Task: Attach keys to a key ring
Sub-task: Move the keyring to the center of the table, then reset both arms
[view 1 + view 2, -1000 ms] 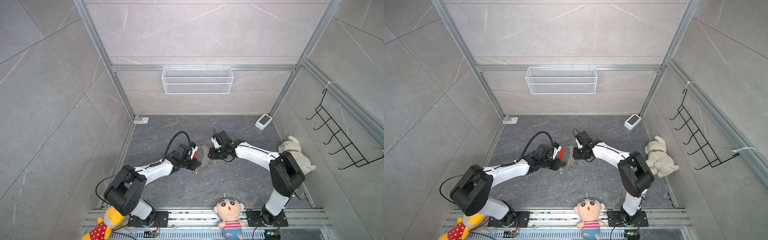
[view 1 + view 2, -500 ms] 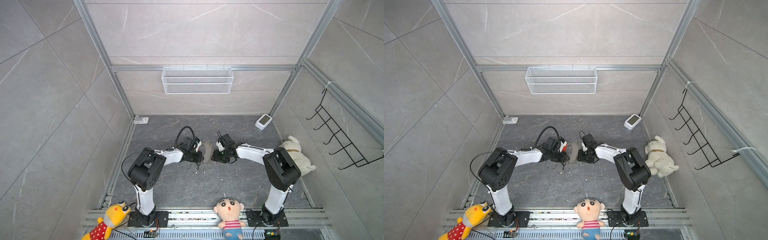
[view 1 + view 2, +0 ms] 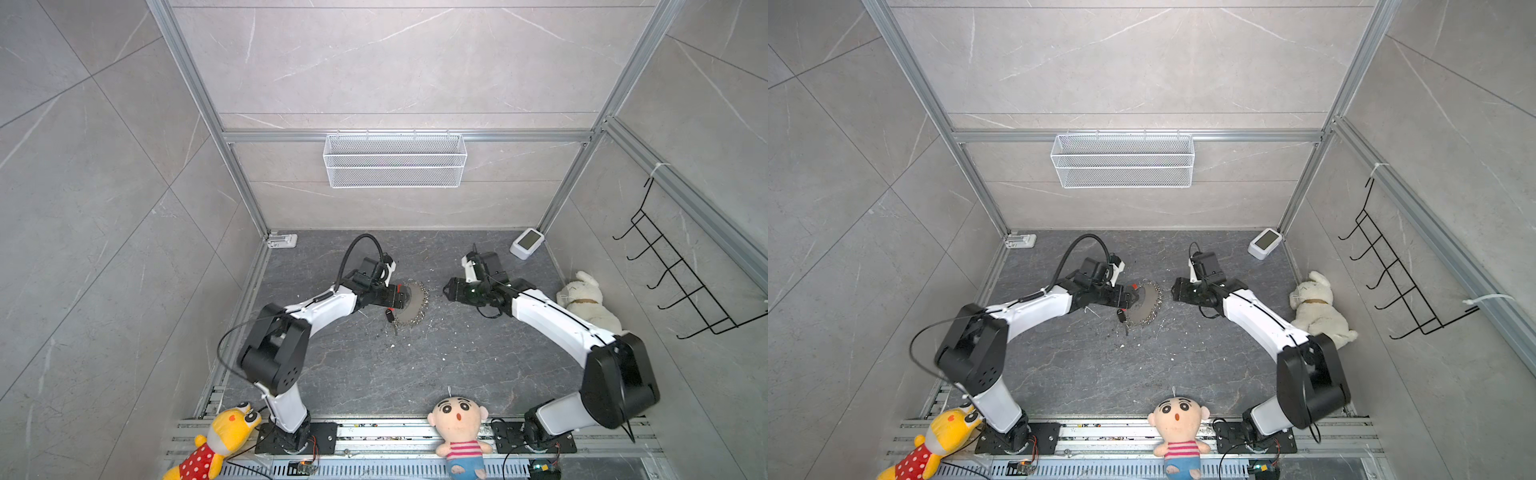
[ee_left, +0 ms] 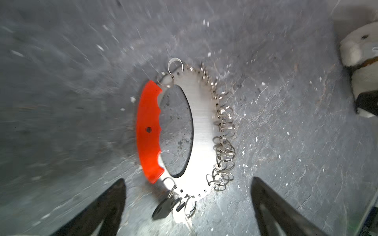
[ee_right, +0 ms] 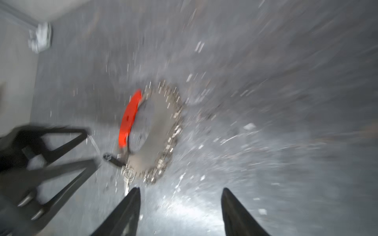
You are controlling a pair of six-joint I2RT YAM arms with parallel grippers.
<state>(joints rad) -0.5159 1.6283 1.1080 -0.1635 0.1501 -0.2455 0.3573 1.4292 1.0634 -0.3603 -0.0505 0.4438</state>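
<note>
Your left tool [image 4: 187, 179] and right tool [image 5: 180, 189] both gape empty, so pinch that stiff-looking, likely slippery red-and-grey metal key ring [image 4: 201, 126] by its red strip [image 4: 147, 143] (the small black oblong key [image 4: 162, 208] looks light).

You see the key ring [image 4: 201, 126] as brushed bare metal, its red grip [image 4: 147, 130] smooth glossy plastic, its small rings [image 4: 226, 147] thin shiny metal wire. Your key [image 4: 161, 209] has a matt black plastic head. The floor [image 4: 296, 132] looks like matt dark stone, rough and pale-flecked
</note>
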